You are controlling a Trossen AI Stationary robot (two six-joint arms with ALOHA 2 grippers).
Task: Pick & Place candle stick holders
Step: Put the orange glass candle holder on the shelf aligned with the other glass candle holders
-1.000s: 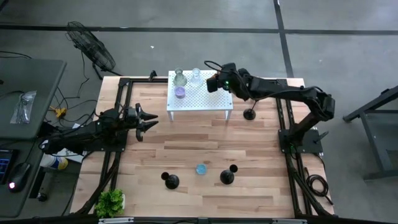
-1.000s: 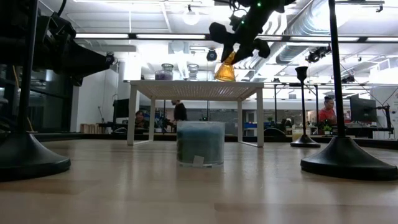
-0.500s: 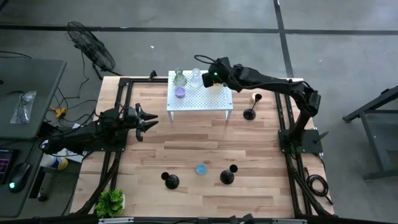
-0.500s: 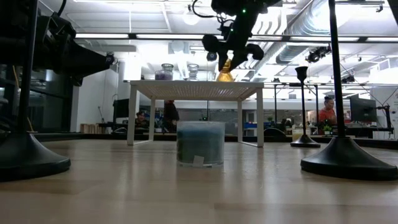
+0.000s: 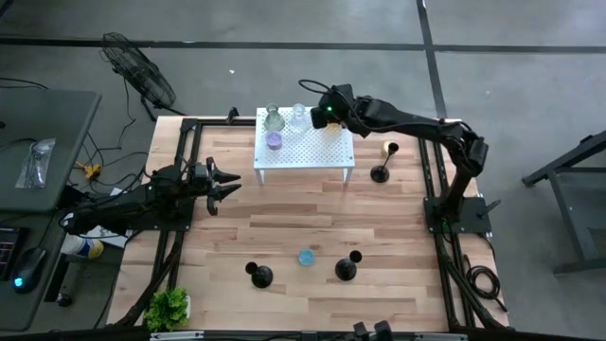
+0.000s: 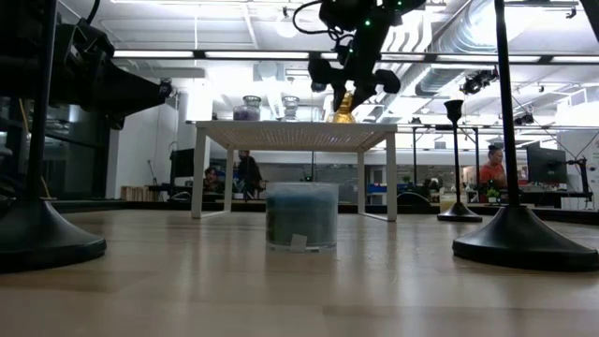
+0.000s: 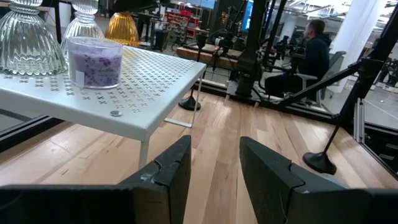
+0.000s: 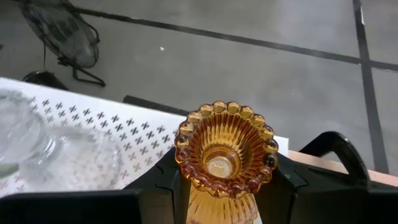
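Note:
My right gripper (image 8: 224,190) is shut on an amber fluted glass holder (image 8: 224,149) over the far right part of the white perforated stand (image 5: 303,150). Two clear glass holders (image 5: 274,118) (image 5: 298,116) and a purple cup (image 5: 274,140) stand on that stand. A blue cup (image 5: 306,257) and two black holders (image 5: 259,275) (image 5: 347,268) rest on their bases near the front edge. A third black holder (image 5: 381,172) stands to the right of the stand. My left gripper (image 5: 227,180) waits open at the table's left, pointing level toward the stand. My right gripper pinches the amber holder's narrow body below its scalloped rim (image 8: 217,196) between its two fingers (image 8: 168,186). It comes slanting down from the table's right. The holder stands upright, mouth up, its foot (image 6: 343,116) at the stand's top; whether it touches, I cannot tell.
A small green plant (image 5: 168,307) sits at the near left corner. Black frame rails (image 5: 180,237) run along the table's left and right sides. Bare wood lies between the stand and the front row of holders. People sit in the room beyond the table.
My right gripper has carried the amber holder toward the table's far left, further in over the stand, tipping its fingers more steeply down. The holder, tilted before, now stands upright and low over the stand's top.

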